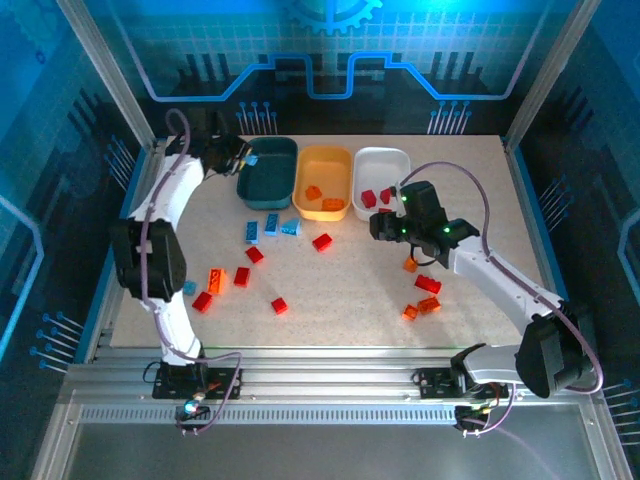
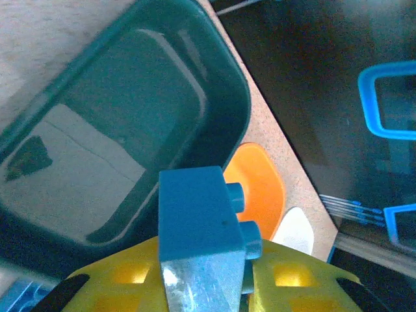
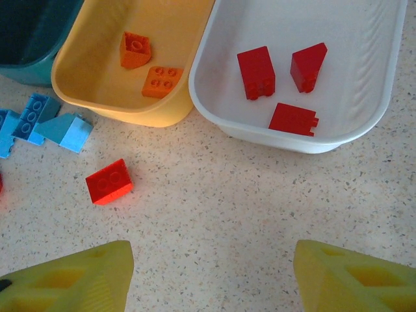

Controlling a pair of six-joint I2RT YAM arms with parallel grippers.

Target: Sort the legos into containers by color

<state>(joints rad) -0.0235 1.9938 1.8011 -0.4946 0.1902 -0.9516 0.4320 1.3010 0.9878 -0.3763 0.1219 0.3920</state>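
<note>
table (image 1: 340, 290): loose bricks (image 1: 279, 305) in red, blue and orange scattered about
teal tray (image 2: 117, 123): far left of the tray row
yellow-orange tray (image 3: 104, 39): middle, two orange bricks (image 3: 161, 81) inside
white tray (image 3: 364, 58): three red bricks (image 3: 257, 71) inside
left gripper (image 2: 201, 279): clamped on a blue brick (image 2: 198, 214), right by the teal tray's rim
right gripper (image 3: 211, 266): jaws apart, over the table just short of the white tray

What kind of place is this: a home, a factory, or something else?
Probably a robot test cell in a lab: a speckled beige tabletop, a silver aluminium frame around it, and blue printed backdrop panels.
</note>
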